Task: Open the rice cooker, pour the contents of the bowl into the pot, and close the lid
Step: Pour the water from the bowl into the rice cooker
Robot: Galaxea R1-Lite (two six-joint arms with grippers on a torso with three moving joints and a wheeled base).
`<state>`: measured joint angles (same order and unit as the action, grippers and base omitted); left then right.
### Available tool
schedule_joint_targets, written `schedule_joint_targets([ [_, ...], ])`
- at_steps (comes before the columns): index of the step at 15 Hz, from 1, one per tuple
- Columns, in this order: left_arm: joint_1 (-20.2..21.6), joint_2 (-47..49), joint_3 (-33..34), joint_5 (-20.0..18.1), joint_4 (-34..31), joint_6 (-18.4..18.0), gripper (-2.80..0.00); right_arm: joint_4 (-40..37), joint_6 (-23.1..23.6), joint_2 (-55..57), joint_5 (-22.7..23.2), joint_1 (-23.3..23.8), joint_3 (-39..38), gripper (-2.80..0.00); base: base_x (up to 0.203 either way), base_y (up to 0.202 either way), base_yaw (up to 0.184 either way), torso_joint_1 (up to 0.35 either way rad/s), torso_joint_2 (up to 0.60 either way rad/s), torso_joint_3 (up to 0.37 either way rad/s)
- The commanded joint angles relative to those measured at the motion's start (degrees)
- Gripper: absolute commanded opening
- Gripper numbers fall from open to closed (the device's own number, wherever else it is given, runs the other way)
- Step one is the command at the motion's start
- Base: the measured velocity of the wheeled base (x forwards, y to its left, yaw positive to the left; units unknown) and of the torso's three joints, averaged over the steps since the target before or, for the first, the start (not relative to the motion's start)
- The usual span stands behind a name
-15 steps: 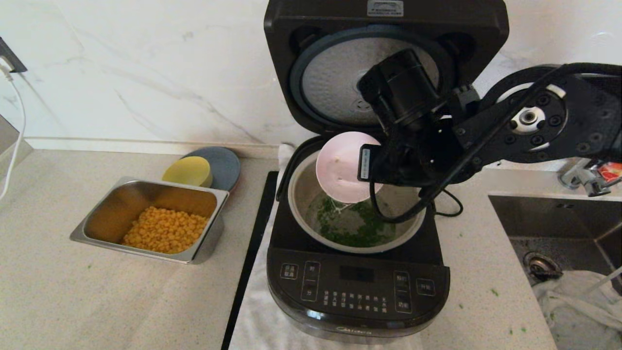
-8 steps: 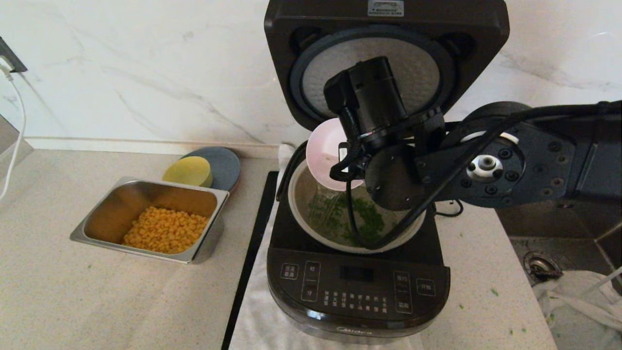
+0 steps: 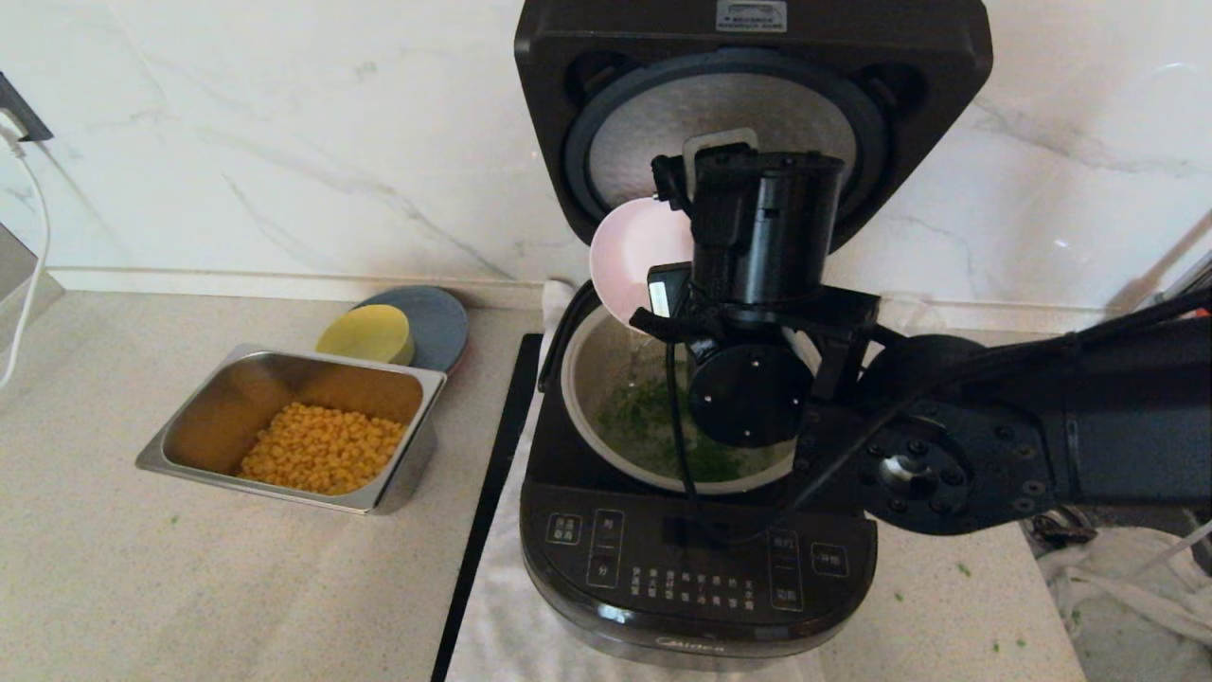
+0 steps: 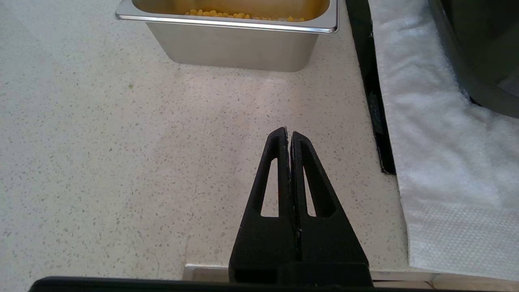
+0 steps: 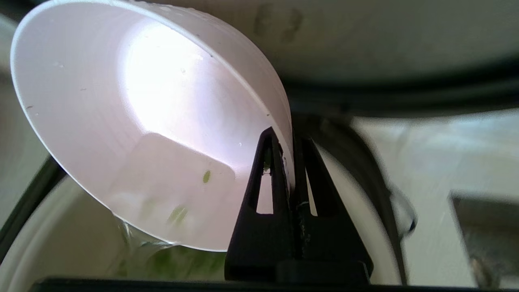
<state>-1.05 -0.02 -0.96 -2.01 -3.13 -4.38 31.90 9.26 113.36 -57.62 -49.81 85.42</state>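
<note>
The dark rice cooker (image 3: 696,559) stands open, its lid (image 3: 748,104) upright with the dimpled silver underside showing. Green herb bits (image 3: 644,417) lie in water in the grey pot (image 3: 606,365). My right gripper (image 5: 288,136) is shut on the rim of the white bowl (image 3: 639,256) (image 5: 142,121), which is tipped steeply over the pot's back left; a thin stream runs from its lip and a few green bits cling inside. My left gripper (image 4: 288,134) is shut and empty, low over the counter, out of the head view.
A steel tray of corn (image 3: 303,431) (image 4: 239,36) sits left of the cooker, with a yellow dish (image 3: 367,333) on a grey plate behind it. A white cloth (image 4: 438,142) lies under the cooker. A sink (image 3: 1117,587) is at the right.
The right arm has swung higher and leftward, and its wrist has turned. The bowl rose and shifted toward the pot's back left, still tipped.
</note>
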Motion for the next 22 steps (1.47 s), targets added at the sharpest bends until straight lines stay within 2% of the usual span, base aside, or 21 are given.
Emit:
schedule_joint_targets([
  [1,-0.01,-0.06,0.0,-0.01,-0.03,-0.02,-2.8,25.27,12.73,0.43,-0.28,0.02,-6.27,-2.8,0.0,0.0,0.0,0.0,0.0,0.0],
  [3,-0.01,-0.06,0.0,-0.01,-0.03,-0.02,-2.8,38.8,21.71,1.55,0.06,0.05,-10.95,-2.8,0.0,0.0,0.0,0.0,0.0,0.0],
  [4,-0.01,-0.06,0.0,-0.01,-0.03,-0.02,-2.8,40.51,22.99,1.42,0.34,0.06,-12.68,-2.8,0.0,0.0,0.0,0.0,0.0,0.0],
  [11,-0.01,-0.06,0.0,-0.01,-0.03,-0.02,-2.8,43.01,23.34,0.15,1.28,-0.62,-13.39,-2.8,0.0,0.0,0.0,0.0,0.0,0.0],
  [16,-0.01,-0.06,0.0,-0.01,-0.03,-0.02,-2.8,43.6,23.43,-0.74,1.02,-6.02,-16.43,-2.8,0.0,0.0,0.0,0.0,0.0,0.0],
  [22,-0.01,-0.06,0.0,-0.01,-0.03,-0.02,-2.8,38.39,23.02,-3.14,0.49,-6.38,-17.37,-2.8,0.0,0.0,0.0,0.0,0.0,0.0],
])
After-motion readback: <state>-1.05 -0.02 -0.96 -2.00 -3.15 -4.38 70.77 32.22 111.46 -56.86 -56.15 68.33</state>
